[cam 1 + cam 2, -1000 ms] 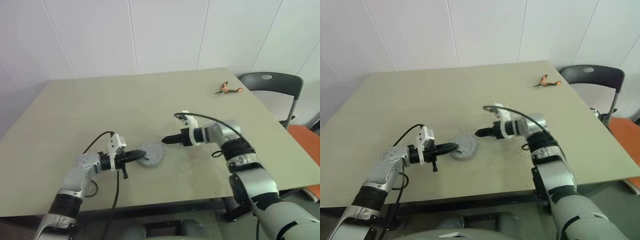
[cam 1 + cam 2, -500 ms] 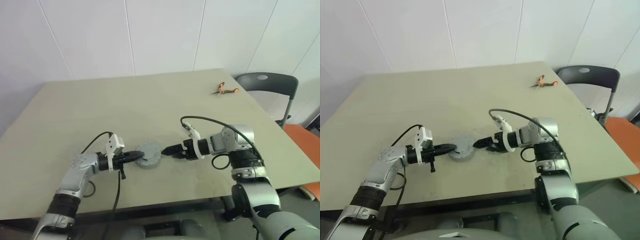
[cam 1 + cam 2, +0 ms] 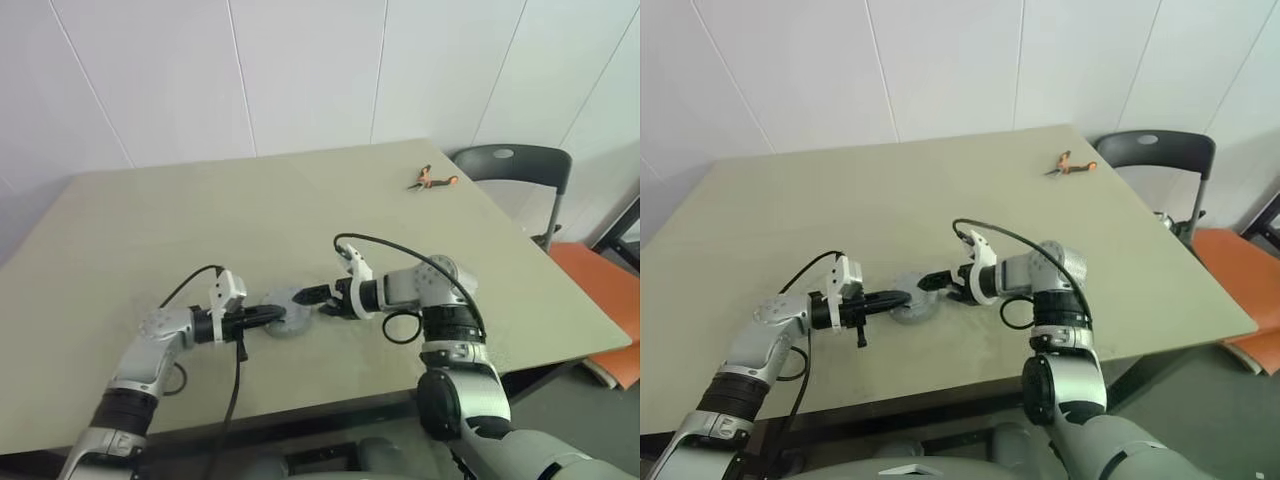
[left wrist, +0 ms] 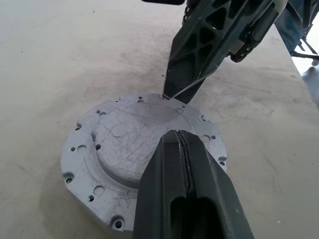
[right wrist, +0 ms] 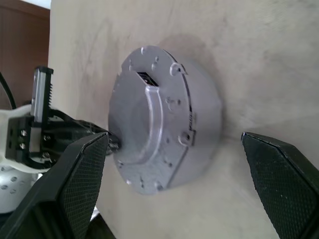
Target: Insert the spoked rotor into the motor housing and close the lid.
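- Motor housing (image 3: 286, 312), closed grey puck, sits on the table (image 3: 300, 200) near its front edge, between the two grippers in the eye views. Left gripper (image 3: 272, 315) reaches it from the left with fingers pressed together, tips at the housing's edge. Right gripper (image 3: 305, 297) comes from the right, tips just beside the housing. Orange-handled pliers (image 3: 432, 180) lie well apart at the far right corner; grey chair (image 3: 510, 170) stands beyond the table.
- Left wrist view: left fingers (image 4: 187, 194) shut tight over the lid (image 4: 134, 144), a scratched grey disc with screw holes round its rim. Right gripper's dark finger (image 4: 199, 59) comes down at the lid's far edge.
- Right wrist view: right fingers (image 5: 75, 184) spread wide either side of the housing (image 5: 164, 134); not touching it.
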`<state>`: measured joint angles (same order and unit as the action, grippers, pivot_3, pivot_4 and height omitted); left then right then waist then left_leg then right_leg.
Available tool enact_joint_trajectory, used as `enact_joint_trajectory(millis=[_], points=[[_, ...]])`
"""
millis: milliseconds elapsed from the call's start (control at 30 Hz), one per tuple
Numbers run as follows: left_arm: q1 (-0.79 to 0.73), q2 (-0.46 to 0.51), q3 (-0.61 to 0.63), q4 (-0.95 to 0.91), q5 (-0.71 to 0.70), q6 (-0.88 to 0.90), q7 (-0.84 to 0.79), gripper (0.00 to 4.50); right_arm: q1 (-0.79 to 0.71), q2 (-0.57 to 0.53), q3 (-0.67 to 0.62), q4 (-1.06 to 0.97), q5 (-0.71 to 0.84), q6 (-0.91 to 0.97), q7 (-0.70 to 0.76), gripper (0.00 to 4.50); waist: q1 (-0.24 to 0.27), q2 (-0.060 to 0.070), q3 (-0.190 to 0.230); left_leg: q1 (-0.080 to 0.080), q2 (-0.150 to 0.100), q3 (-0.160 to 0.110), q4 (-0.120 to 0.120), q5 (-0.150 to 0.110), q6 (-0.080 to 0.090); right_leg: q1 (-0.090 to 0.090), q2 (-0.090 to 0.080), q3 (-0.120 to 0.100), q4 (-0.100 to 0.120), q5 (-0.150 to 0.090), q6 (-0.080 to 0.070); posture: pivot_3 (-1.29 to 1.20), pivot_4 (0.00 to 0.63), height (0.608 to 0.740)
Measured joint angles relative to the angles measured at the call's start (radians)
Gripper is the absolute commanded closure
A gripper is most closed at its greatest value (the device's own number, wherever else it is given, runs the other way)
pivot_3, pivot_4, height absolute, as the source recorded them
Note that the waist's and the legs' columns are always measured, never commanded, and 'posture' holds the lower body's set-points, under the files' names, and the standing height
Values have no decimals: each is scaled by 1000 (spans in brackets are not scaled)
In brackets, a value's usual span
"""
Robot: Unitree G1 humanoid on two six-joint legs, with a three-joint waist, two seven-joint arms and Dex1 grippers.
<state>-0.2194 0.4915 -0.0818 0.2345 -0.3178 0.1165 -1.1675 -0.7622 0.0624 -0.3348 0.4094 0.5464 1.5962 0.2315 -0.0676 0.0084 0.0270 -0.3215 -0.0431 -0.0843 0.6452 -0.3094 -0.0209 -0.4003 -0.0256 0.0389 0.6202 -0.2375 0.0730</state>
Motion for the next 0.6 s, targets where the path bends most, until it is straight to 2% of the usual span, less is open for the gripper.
enact_joint_trajectory(millis=[267, 600], points=[[-22, 18, -1, 60, 9, -64, -1, 4500, -37, 3, -54, 113, 138, -5, -150, 24, -4, 2, 1, 0, 0, 0, 0, 0, 0, -1, 1, 0, 0, 0, 0, 0, 0, 740], [-41, 74, 50, 184, 25, -106, 36, 4500, -36, -2, -76, 164, 259, 0, -245, 24, -7, 3, 2, -2, 2, 1, -3, 0, 0, -4, 2, 0, 0, 0, 1, 0, 0, 740]])
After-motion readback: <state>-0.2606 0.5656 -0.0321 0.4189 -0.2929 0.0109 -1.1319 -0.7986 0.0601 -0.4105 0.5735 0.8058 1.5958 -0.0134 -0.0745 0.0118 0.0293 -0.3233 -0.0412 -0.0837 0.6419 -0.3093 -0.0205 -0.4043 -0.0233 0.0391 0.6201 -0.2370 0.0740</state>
